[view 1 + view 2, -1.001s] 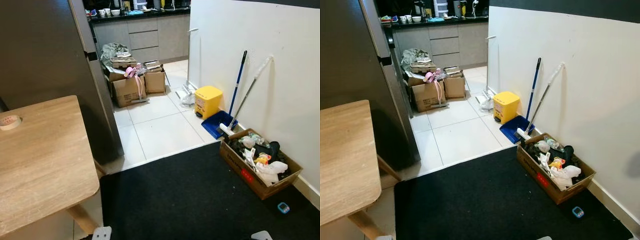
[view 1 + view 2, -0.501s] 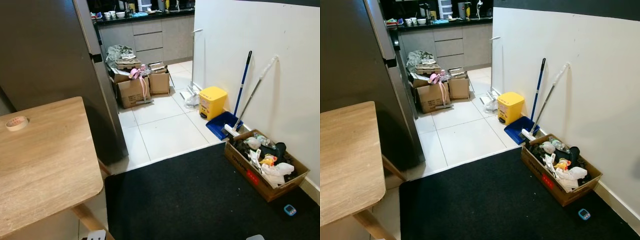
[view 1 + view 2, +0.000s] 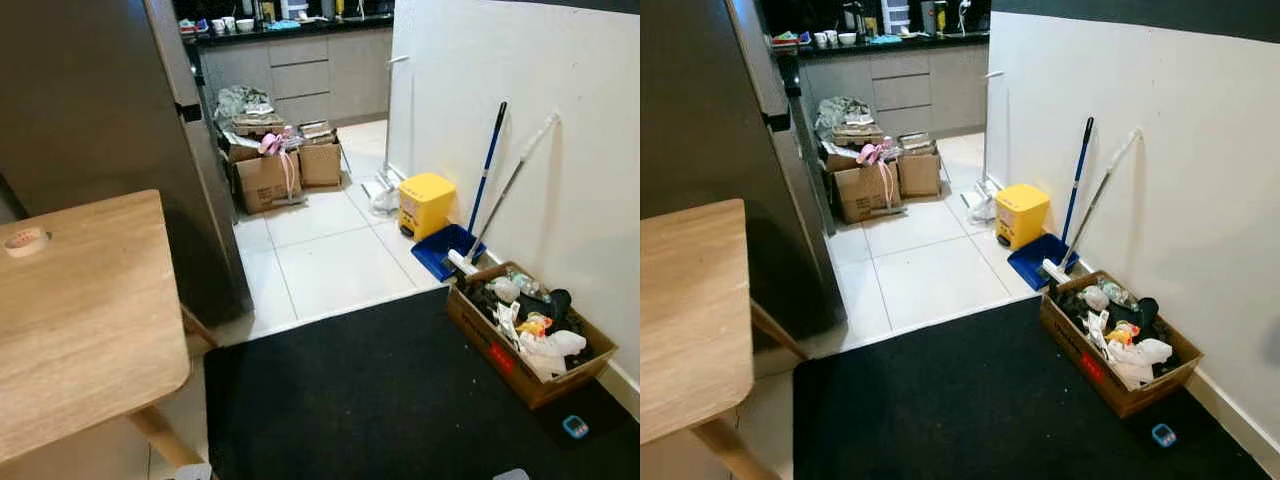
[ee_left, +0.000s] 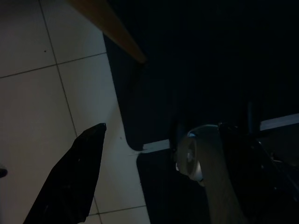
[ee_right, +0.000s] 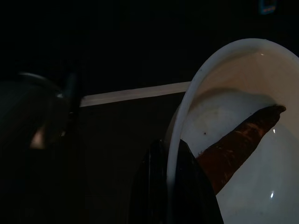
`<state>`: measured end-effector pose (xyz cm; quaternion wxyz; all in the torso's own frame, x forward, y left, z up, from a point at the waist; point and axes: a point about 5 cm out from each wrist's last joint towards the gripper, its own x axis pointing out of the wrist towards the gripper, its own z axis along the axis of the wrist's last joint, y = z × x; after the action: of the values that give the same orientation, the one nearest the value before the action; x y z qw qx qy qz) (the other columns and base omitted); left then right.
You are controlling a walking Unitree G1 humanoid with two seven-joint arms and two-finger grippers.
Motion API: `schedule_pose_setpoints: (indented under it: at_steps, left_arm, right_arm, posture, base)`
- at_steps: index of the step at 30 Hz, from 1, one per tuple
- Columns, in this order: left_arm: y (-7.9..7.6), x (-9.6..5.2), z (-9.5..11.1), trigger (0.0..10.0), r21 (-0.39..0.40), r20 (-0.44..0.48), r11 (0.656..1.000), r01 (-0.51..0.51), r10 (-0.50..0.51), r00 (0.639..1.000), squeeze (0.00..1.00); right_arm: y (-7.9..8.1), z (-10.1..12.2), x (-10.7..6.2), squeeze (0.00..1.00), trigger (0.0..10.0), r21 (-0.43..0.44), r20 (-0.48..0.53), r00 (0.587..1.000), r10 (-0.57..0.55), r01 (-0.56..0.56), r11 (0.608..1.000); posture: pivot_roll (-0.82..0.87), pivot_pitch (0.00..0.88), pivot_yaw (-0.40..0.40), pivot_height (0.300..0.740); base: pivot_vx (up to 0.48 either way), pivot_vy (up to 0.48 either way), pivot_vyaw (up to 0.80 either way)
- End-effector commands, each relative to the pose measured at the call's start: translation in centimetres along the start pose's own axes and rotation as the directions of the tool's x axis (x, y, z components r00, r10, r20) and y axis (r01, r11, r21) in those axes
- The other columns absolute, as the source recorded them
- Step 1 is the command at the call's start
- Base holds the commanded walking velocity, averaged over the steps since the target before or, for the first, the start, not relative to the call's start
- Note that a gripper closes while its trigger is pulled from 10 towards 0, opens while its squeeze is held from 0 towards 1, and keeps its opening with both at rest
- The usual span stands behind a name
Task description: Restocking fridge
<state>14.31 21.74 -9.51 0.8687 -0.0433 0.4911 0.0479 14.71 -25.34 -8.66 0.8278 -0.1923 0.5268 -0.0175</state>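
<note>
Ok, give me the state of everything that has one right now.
Fridge: door shut.
Bowl: clamped at its rim by the right gripper.
Trash box: open, full.
Yellow bin: lid down.
Broom: leaning on the wall.

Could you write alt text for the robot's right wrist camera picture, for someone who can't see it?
In a very dark picture, the right hand grips the rim of a white bowl, one black finger inside it and one outside. Beyond lies a dark floor crossed by a pale strip.
</note>
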Motion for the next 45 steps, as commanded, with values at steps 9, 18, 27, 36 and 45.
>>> schedule_pose_setpoints:
  at_steps: [9,18,27,36,45]
  left_arm:
    - [-0.9,0.1,-0.3,10.0,0.009,-0.015,1.000,0.022,-0.022,1.000,0.00]
    - [-1.1,0.1,-0.7,10.0,0.004,-0.024,1.000,0.025,-0.025,0.999,0.00]
    - [-1.2,0.1,-0.8,10.0,-0.019,-0.020,1.000,0.015,-0.015,1.000,0.00]
    - [-1.4,0.1,-0.7,10.0,-0.010,-0.019,1.000,0.022,-0.022,1.000,0.00]
    - [-2.0,0.2,-0.5,10.0,0.013,-0.008,0.999,0.051,-0.051,0.999,0.00]
  right_arm:
    - [0.2,0.7,0.1,0.00,10.0,-0.009,0.022,1.000,0.007,-0.007,1.000]
    - [0.6,0.8,0.1,0.00,10.0,-0.011,0.022,1.000,0.016,-0.016,1.000]
    - [0.6,0.7,0.1,0.00,10.0,-0.008,0.020,1.000,0.015,-0.015,1.000]
    - [0.6,0.8,0.1,0.00,10.0,-0.008,0.021,1.000,0.015,-0.015,1.000]
    - [0.6,0.7,0.1,0.00,10.0,-0.012,0.014,1.000,0.013,-0.013,1.000]
  posture:
    - [-0.05,0.000,0.042,0.740]
    - [-0.05,0.000,0.037,0.740]
    - [-0.05,0.000,0.034,0.740]
    - [-0.05,0.000,0.032,0.740]
    - [-0.05,0.000,0.031,0.740]
  base:
    - [0.000,-0.405,0.00]
    - [0.000,-0.410,0.00]
    - [0.000,-0.045,0.00]
    - [0.000,0.000,0.00]
    - [0.030,0.000,0.00]
